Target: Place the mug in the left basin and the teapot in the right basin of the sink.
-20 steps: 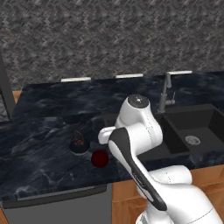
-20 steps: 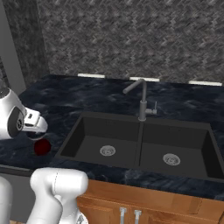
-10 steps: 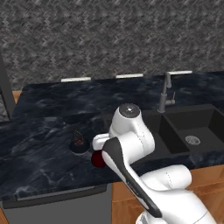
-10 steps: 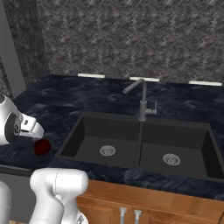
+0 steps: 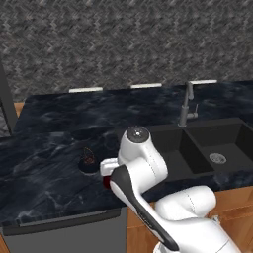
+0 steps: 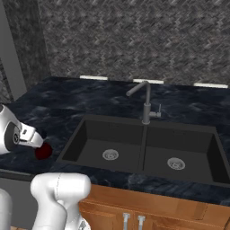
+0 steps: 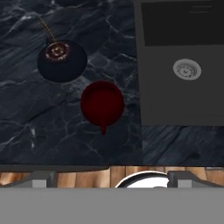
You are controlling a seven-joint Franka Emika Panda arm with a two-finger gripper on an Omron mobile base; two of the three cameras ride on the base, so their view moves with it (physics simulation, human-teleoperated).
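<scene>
I note the fingers spread wide and empty above the glossy dark red round mug (image 7: 102, 104), upright on the black marble surface (image 7: 43, 131), directly below, its handle pointing toward me.

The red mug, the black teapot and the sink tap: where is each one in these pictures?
mug (image 7: 102, 104): hand view, on the dark red inside of the cup.
teapot (image 7: 61, 61): hand view, on its round black body.
tap (image 6: 146, 107): right base view, on the upright stem.
</scene>
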